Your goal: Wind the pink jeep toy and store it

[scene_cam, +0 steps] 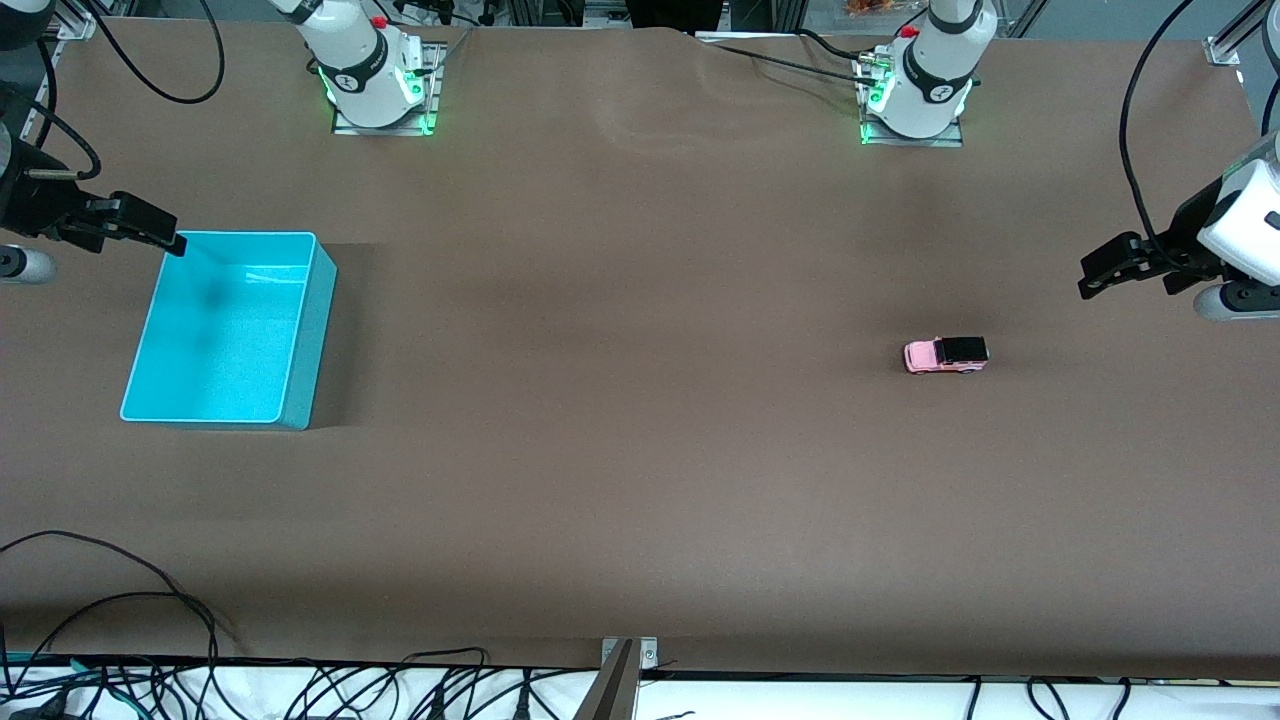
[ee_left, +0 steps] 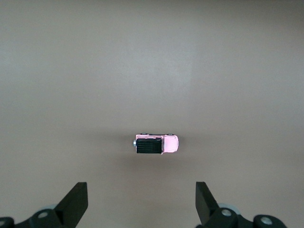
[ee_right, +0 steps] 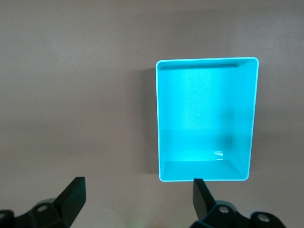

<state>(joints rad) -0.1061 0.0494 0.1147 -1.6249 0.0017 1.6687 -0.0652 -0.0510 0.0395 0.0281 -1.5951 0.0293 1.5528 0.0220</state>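
Front view: the pink jeep toy (scene_cam: 946, 355) stands on its wheels on the brown table (scene_cam: 640, 480), toward the left arm's end and roughly midway between the robots' edge and the camera's edge. The cyan bin (scene_cam: 305, 340) sits empty toward the right arm's end, well apart from the toy. The left gripper (scene_cam: 1100, 272) hangs in the air by its end edge of the table, with nothing in it. The right gripper (scene_cam: 165, 240) hovers at the bin's corner on the robots' side, also with nothing in it; that arm waits.

Left wrist view: the toy (ee_left: 156, 144) lies centred ahead of the left gripper (ee_left: 141, 202), whose fingers are spread wide and bare. The black roof and pink hood are plain to see, with small wheels peeking out along one side.

Right wrist view: the bin (ee_right: 206, 66) shows a bare floor, and the right gripper (ee_right: 138, 197) is spread wide, holding nothing.

The toy looks light, stiff and smooth, likely hard plastic, so it may skid or twist out of a loose pinch. Its flat long sides over the body seem the surest hold, leaving the wheels free to roll back for winding.
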